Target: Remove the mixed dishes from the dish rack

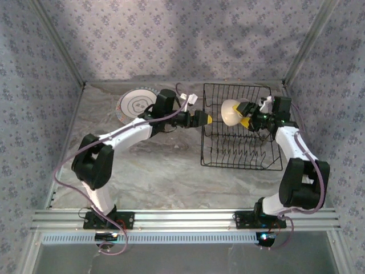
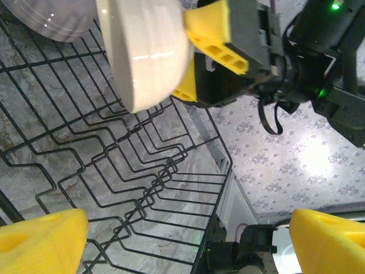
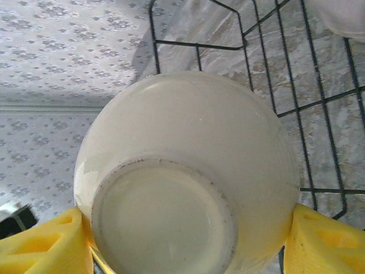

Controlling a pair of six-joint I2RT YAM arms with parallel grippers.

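Note:
The black wire dish rack (image 1: 239, 149) stands at the right of the table. My right gripper (image 1: 243, 114) is shut on a small cream cup (image 1: 230, 112) and holds it tilted above the rack's back half. In the right wrist view the cup's foot ring (image 3: 165, 220) faces the camera, with a yellow fingertip (image 3: 43, 245) on each side. My left gripper (image 1: 208, 119) hovers at the rack's left wall, facing the cup (image 2: 148, 51). Its fingers (image 2: 40, 242) stand open with only rack wires (image 2: 142, 171) between them. A pale lilac bowl (image 2: 54, 20) lies beyond the cup.
A white plate with grey rings (image 1: 132, 105) lies on the marble table at the back left, partly under my left arm. Patterned walls close in the back and both sides. The rack's upright tines (image 1: 239, 149) fill its front half.

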